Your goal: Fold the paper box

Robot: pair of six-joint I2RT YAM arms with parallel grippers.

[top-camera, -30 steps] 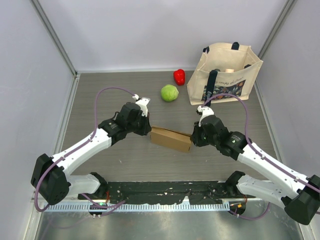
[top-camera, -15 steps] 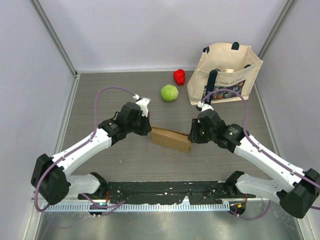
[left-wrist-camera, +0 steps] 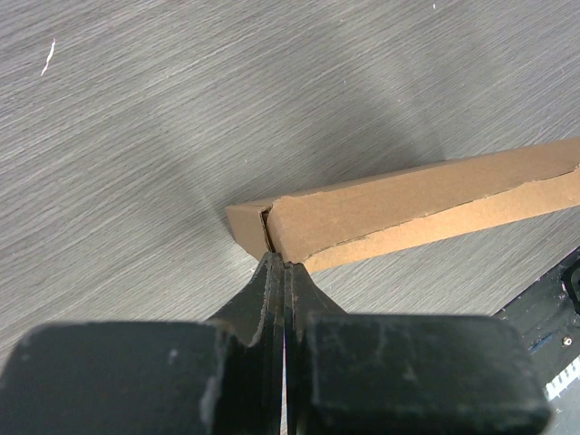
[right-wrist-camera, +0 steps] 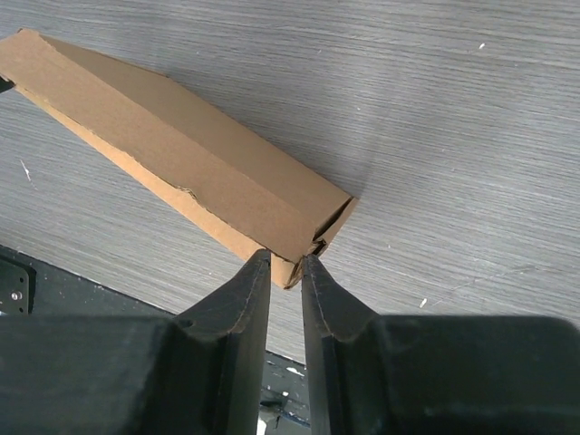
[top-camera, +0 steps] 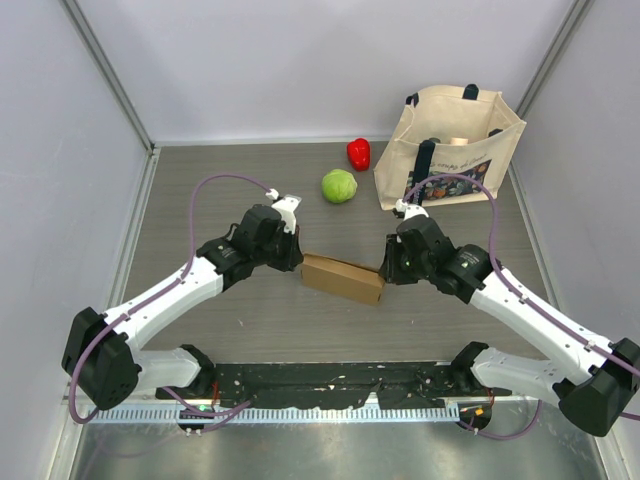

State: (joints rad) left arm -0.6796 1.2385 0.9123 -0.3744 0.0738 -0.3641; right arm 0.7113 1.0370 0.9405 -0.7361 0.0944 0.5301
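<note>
The paper box (top-camera: pixel 342 277) is a long brown cardboard piece lying mid-table between both arms. My left gripper (top-camera: pixel 297 258) is at its left end. In the left wrist view the jaws are pressed together, and the left gripper (left-wrist-camera: pixel 283 265) has its tips against the box's end corner (left-wrist-camera: pixel 263 222). My right gripper (top-camera: pixel 385 270) is at the box's right end. In the right wrist view the right gripper (right-wrist-camera: pixel 288 263) has its tips narrowly apart, at the near corner of the box (right-wrist-camera: pixel 181 154).
A beige tote bag (top-camera: pixel 450 150) stands at the back right. A green round vegetable (top-camera: pixel 339 186) and a red pepper (top-camera: pixel 358 153) lie behind the box. A small white scrap (left-wrist-camera: pixel 48 56) lies on the table. Grey walls enclose the table.
My right arm has risen slightly, staying at the box's right end. The left arm and the box have barely moved.
</note>
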